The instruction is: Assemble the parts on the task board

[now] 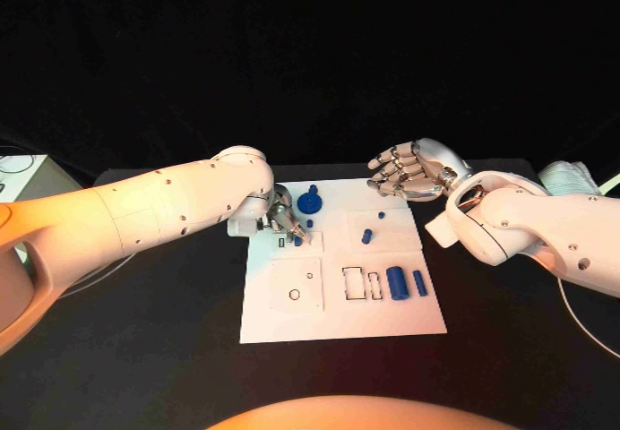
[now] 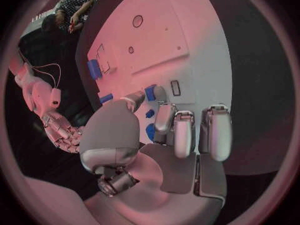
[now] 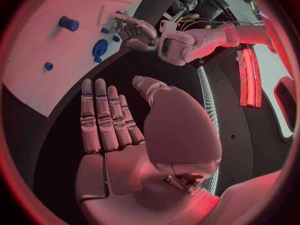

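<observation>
Left hand working at the task board, right hand idle off its far corner.

I see my left hand (image 1: 279,218) down on the white task board (image 1: 339,309), pinching a small blue part (image 2: 150,92) between thumb and fingertips beside a blue disc (image 1: 310,202). My right hand (image 1: 411,170) hovers above the board's far right corner, fingers extended together, holding nothing. Two blue cylinders (image 1: 404,282) lie near the board's right edge by rectangular slots.

The task board (image 1: 339,318) is left bare along its near edge; its far left corner is blocked by the left hand (image 1: 280,218), its far right by the right hand (image 1: 403,170).
</observation>
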Tool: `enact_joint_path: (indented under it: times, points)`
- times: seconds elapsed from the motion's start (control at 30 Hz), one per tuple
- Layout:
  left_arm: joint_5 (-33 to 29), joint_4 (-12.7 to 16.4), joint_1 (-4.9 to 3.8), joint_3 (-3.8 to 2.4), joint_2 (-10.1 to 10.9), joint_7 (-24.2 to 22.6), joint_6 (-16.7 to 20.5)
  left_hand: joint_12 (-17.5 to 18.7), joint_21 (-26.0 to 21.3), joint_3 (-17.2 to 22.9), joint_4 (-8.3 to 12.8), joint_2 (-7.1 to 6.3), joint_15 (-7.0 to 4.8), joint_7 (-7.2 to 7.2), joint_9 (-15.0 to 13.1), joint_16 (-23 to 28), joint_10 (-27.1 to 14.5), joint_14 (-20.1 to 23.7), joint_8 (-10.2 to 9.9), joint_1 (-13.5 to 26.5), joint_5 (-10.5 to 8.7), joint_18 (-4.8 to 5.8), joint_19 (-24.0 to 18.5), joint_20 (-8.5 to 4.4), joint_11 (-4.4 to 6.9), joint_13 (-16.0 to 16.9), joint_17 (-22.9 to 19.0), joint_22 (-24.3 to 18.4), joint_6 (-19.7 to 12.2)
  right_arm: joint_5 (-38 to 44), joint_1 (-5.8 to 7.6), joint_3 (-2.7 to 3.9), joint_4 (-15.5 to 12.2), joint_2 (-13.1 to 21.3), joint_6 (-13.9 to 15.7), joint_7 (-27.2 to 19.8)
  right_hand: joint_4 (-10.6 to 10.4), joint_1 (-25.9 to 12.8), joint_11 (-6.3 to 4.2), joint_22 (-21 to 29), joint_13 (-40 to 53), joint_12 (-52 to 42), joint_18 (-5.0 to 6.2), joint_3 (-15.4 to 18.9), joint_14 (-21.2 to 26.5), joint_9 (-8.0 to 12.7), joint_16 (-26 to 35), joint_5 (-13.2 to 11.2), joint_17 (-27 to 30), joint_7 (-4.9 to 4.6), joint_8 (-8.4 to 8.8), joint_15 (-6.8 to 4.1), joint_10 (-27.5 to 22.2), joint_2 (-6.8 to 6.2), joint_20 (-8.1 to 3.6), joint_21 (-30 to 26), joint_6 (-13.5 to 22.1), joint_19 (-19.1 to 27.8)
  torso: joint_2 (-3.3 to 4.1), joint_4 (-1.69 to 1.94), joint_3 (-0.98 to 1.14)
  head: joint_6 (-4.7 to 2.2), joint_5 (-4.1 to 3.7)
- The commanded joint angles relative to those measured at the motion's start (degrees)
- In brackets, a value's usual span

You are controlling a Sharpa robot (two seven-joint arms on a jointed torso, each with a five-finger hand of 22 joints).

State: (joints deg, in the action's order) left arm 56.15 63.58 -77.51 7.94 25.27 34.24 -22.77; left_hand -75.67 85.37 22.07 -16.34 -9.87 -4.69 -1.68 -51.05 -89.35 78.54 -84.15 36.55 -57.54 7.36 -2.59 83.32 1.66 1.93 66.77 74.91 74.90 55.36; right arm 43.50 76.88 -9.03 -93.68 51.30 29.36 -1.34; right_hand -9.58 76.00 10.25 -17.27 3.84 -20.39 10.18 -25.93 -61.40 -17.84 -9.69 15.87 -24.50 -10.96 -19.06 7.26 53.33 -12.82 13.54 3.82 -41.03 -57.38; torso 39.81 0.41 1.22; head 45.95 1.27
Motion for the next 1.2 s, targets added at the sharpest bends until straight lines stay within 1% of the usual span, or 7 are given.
enact_joint_path:
  times: [0.03,0.13,0.33,0.47,0.6,0.97,1.2]
  points:
    - [0.9,-0.2,0.66,0.49,0.3,1.4,-1.8,0.4,-0.3,-1.2,-0.2,0.24,-0.31,-0.11,0.0,0.2,-0.4,-5.4,-0.2,-0.6,-1.86,0.25,0.1,-0.13,0.06,0.0,13.7,5.1,0.1,0.2,-0.06,0.01,0.0,0.0,-0.8,-0.7,-0.1,-0.4,0.36,0.1,-0.1,-0.2,0.22,0.4,0.4,0.1,0.4,-0.4,0.1,-3.56,-0.10,0.21,-0.2,0.04,0.04,-0.2,0.3,0.5,0.00,-0.01,0.01,0.02,0.02]
    - [0.9,-0.2,0.66,0.49,0.3,1.4,-1.6,0.4,-0.3,-2.4,-0.3,0.48,-0.29,-0.12,-0.1,0.2,-0.4,-5.4,-0.2,-0.3,-4.17,0.26,0.1,-0.11,0.06,-0.1,13.7,5.2,0.2,0.2,-0.08,0.01,0.0,0.0,-0.8,-0.7,-0.2,-0.6,0.38,0.3,-0.1,-0.3,0.22,0.6,0.5,0.1,0.5,-0.4,0.1,-3.58,-0.12,0.24,-0.3,0.06,0.09,-0.2,0.3,0.6,0.01,0.01,-0.02,0.00,-0.02]
    - [0.9,0.3,0.70,0.44,0.7,1.3,-0.5,0.4,-0.3,-3.5,-0.4,0.43,-0.30,-0.11,-0.1,0.2,-0.4,-5.4,-0.2,0.3,-4.49,0.25,0.1,-0.12,0.06,0.0,13.7,5.2,0.2,0.2,-0.14,0.01,0.1,0.0,-0.8,-0.8,-0.3,-0.7,0.40,0.5,-0.1,-0.3,0.21,0.7,0.6,0.1,0.6,-0.5,0.2,-3.59,-0.13,0.29,-0.3,0.06,0.14,-0.2,0.3,0.8,0.04,-0.02,-0.02,-0.10,-0.02]
    - [0.9,1.3,0.72,-0.10,1.3,1.0,0.6,0.4,-0.3,-3.6,-0.4,0.43,-0.30,-0.11,-0.1,0.3,-0.4,-5.4,-0.2,0.3,-4.49,0.24,0.0,-0.12,0.06,-0.1,13.6,5.1,0.2,0.1,-0.19,0.01,0.2,0.0,-0.8,-0.9,-0.3,-0.7,0.41,0.6,-0.1,-0.3,0.21,0.8,0.7,0.1,0.6,-0.5,0.2,-3.59,-0.14,0.30,-0.3,0.07,0.16,-0.3,0.3,0.8,-0.01,-0.02,-0.04,-0.21,-0.03]
    - [0.8,2.5,0.72,-1.18,1.9,0.7,1.5,0.7,-0.5,-3.7,-0.4,0.45,-0.30,-0.11,-0.1,0.4,-0.6,-5.4,-0.2,0.3,-4.47,0.17,-0.2,-0.12,0.06,-0.5,13.5,4.8,0.2,0.1,-0.28,0.01,0.5,-0.1,-0.8,-1.0,-0.3,-0.7,0.41,0.6,-0.1,-0.3,0.20,0.8,0.7,0.1,0.6,-0.5,0.2,-3.59,-0.14,0.31,-0.3,0.07,0.16,-0.3,0.3,0.8,-0.09,0.02,-0.02,-0.42,-0.06]
    - [-0.5,7.7,0.65,-5.56,5.4,0.6,4.1,2.3,-1.6,-4.4,-0.1,1.49,-0.09,-0.50,-0.3,1.0,-2.4,-5.0,-0.5,-2.1,-4.39,-0.31,-1.6,0.02,-0.27,-2.8,12.5,2.8,-1.1,-0.2,-0.62,0.01,1.6,-0.4,-0.9,-1.2,-0.4,-0.7,0.41,0.6,-0.1,-0.3,0.20,0.8,0.7,0.1,0.6,-0.5,0.2,-3.59,-0.14,0.31,-0.3,0.08,0.17,-0.3,0.3,0.9,-0.55,0.43,-0.11,-0.86,-0.08]
    - [-5.0,10.0,0.43,-7.35,7.9,0.2,4.8,7.1,-4.3,-5.8,-0.2,2.42,1.30,-2.30,0.7,3.2,-7.8,-3.8,-2.9,-4.8,-4.35,-1.32,-4.8,1.11,-1.89,-9.4,9.4,-1.7,-4.7,-0.3,-0.78,0.01,2.4,-0.4,-0.8,-1.4,-0.4,-0.8,0.41,0.7,-0.1,-0.4,0.21,0.8,0.7,0.1,0.7,-0.5,0.2,-3.59,-0.16,0.32,-0.3,0.15,0.19,-0.3,0.3,0.9,-0.85,0.53,-0.23,-0.94,-0.15]
